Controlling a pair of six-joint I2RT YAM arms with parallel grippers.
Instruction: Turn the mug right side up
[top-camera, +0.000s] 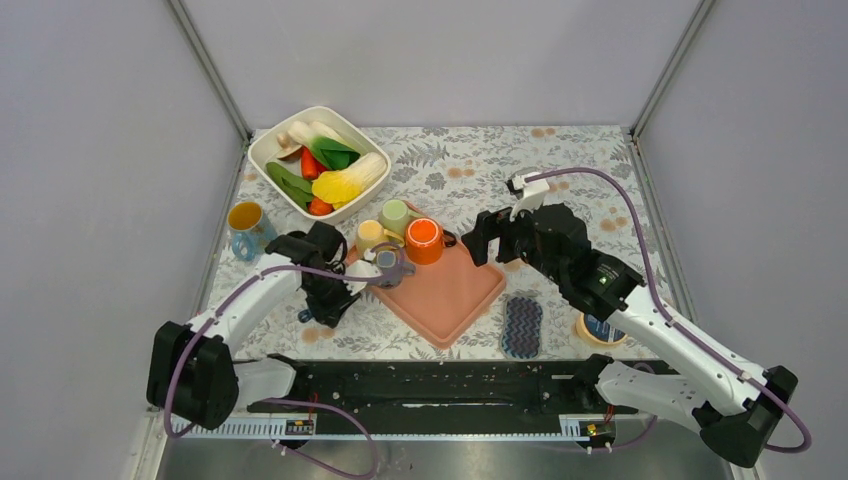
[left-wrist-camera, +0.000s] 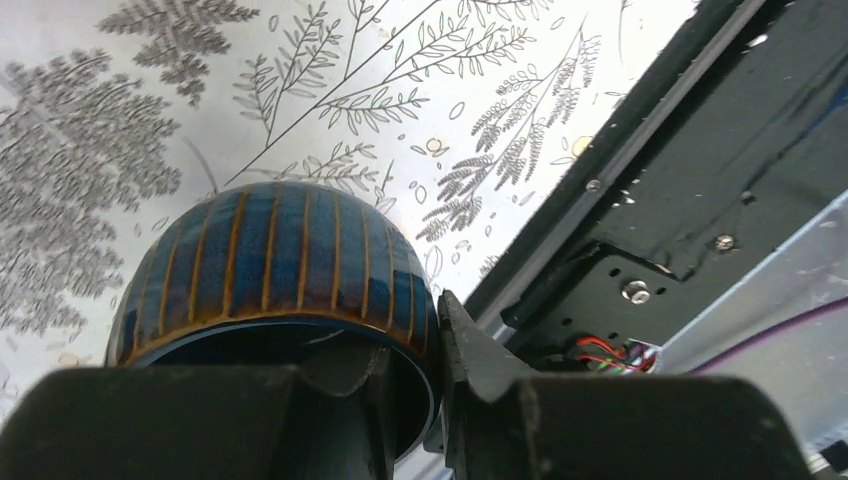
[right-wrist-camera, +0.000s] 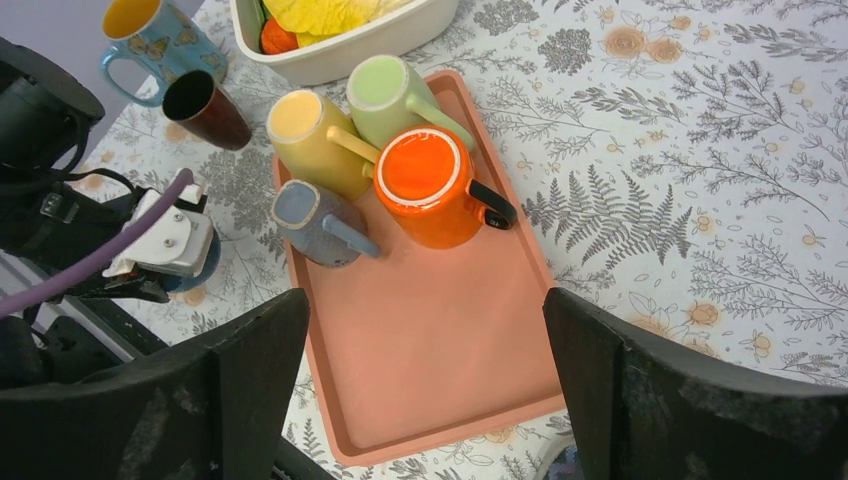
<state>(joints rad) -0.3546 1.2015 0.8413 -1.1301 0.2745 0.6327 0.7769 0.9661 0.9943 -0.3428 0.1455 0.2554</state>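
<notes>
Fern-printed cloth (top-camera: 450, 170) across the table, plain grey walls behind. Mid-turn, by the look of it: left gripper (left-wrist-camera: 415, 340) pinched tight on the rim wall of the blue striped mug (left-wrist-camera: 270, 260), one finger inside the mouth and one outside, just off the near-left edge of the pink tray (top-camera: 450, 300) and close to the front rail. Mouth toward the wrist, base pointing away at the cloth; hard to tell from the wrist view whether lifted or already touching down. Next, probably: swing the wrist until the base sits flat and the mouth faces up, lower onto bare cloth, then let go without tipping it. Right gripper (right-wrist-camera: 425, 300) spread wide over the tray, gripping nothing. Counted: seven mugs in all, namely the held one, four bottom-up on the tray (yellow mug (right-wrist-camera: 300, 120), green mug (right-wrist-camera: 385, 85), orange mug (right-wrist-camera: 425, 180), grey mug (right-wrist-camera: 300, 210)), plus a butterfly mug (right-wrist-camera: 150, 30) and a dark cup (right-wrist-camera: 200, 100) beside the tray, mouths open. One white bowl (top-camera: 262, 150) of vegetables, one striped sponge (top-camera: 520, 325), one tape roll (top-camera: 600, 330).
</notes>
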